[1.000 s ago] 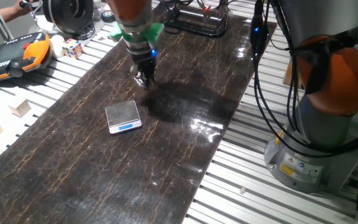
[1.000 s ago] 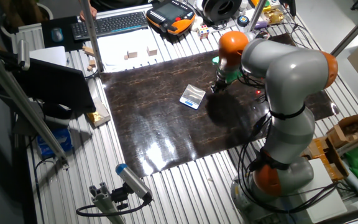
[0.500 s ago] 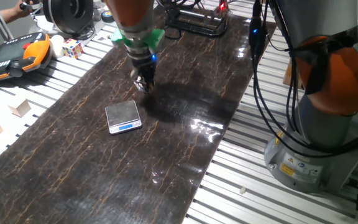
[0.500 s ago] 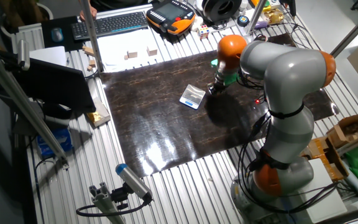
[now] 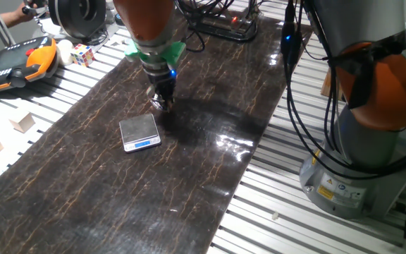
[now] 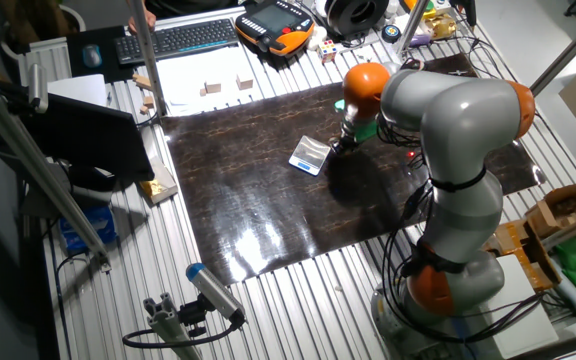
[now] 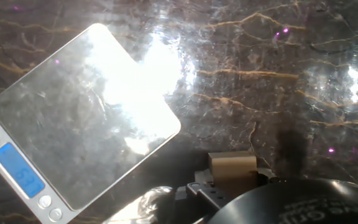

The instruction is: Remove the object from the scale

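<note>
The silver-grey scale (image 5: 139,132) lies flat on the dark marbled mat, its blue display on its near edge. Its platform is bare in the hand view (image 7: 86,118), with the blue display (image 7: 18,169) at lower left. The tiny tan wooden cube (image 7: 232,168) sits between my fingers, just off the scale's right corner and over the mat. My gripper (image 5: 162,103) points down, close to the mat, just behind and right of the scale. In the other fixed view the gripper (image 6: 336,143) is right beside the scale (image 6: 310,155).
A Rubik's cube (image 5: 82,53) and an orange teach pendant (image 5: 13,63) lie at the back left. Two pale wooden blocks (image 5: 23,123) stand on the left slats. A black frame (image 5: 224,25) sits at the mat's far end. The robot's base (image 5: 358,141) and cables are at right.
My gripper has moved down and slightly nearer the scale's far corner. The scale has not moved.
</note>
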